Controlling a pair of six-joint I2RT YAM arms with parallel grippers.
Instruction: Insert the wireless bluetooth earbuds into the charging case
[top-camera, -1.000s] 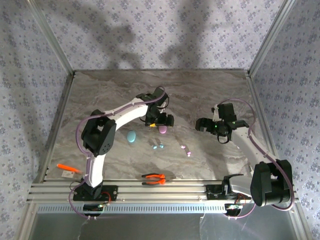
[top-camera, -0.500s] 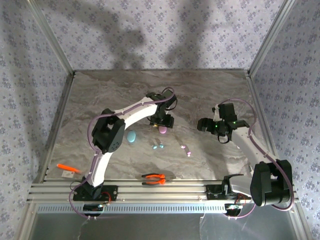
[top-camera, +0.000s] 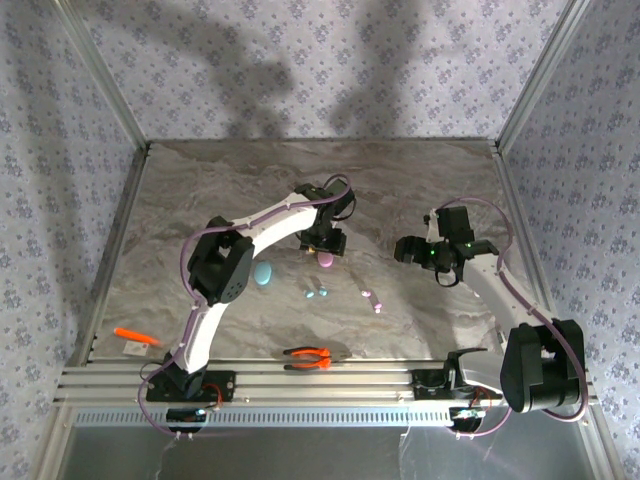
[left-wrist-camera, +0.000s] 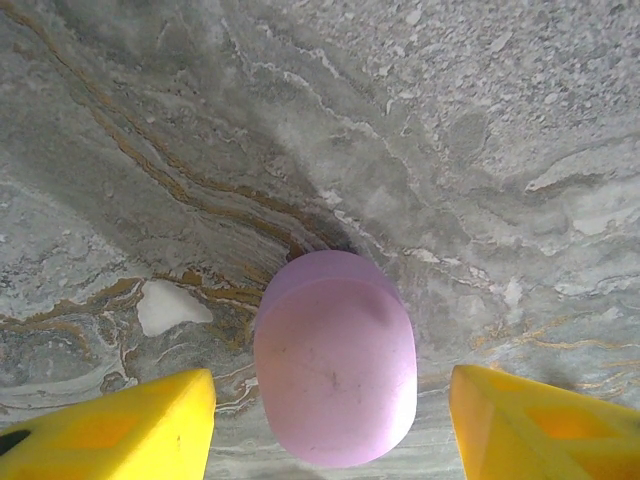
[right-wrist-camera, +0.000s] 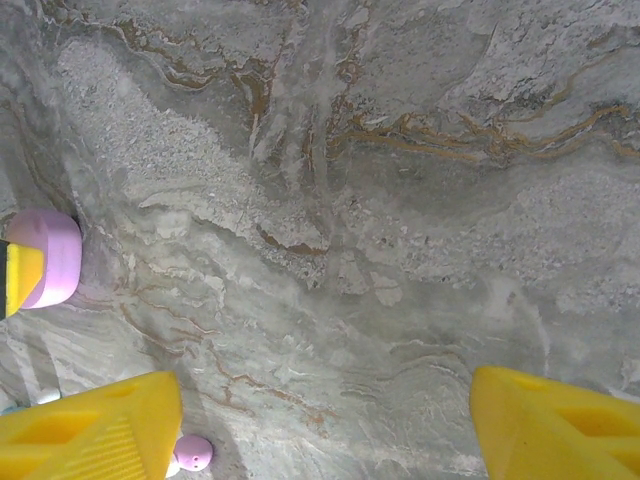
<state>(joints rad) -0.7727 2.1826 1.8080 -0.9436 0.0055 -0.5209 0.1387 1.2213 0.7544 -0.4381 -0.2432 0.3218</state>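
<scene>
A pinkish-purple oval charging case (left-wrist-camera: 335, 360) lies closed on the marble table, between the yellow fingers (left-wrist-camera: 120, 430) of my left gripper (left-wrist-camera: 332, 420). The jaws are open, with a gap on each side of the case. From above, the left gripper (top-camera: 322, 243) hangs over this case (top-camera: 325, 261). A teal case (top-camera: 263, 273) lies to its left. Two teal earbuds (top-camera: 316, 293) and two pinkish-purple earbuds (top-camera: 371, 300) lie loose in front of it. My right gripper (right-wrist-camera: 325, 420) is open over bare marble, with one pink earbud (right-wrist-camera: 192, 453) beside its left finger.
Orange-handled pliers (top-camera: 308, 356) lie near the table's front edge. A small orange tool (top-camera: 135, 337) sits at the front left. Metal rails and patterned walls enclose the table (top-camera: 430, 190). The right gripper (top-camera: 403, 250) hovers right of the earbuds.
My left arm has swung its elbow to the right and settled its wrist over the pink case, and its fingers have drawn in toward the case. The right arm has barely moved.
</scene>
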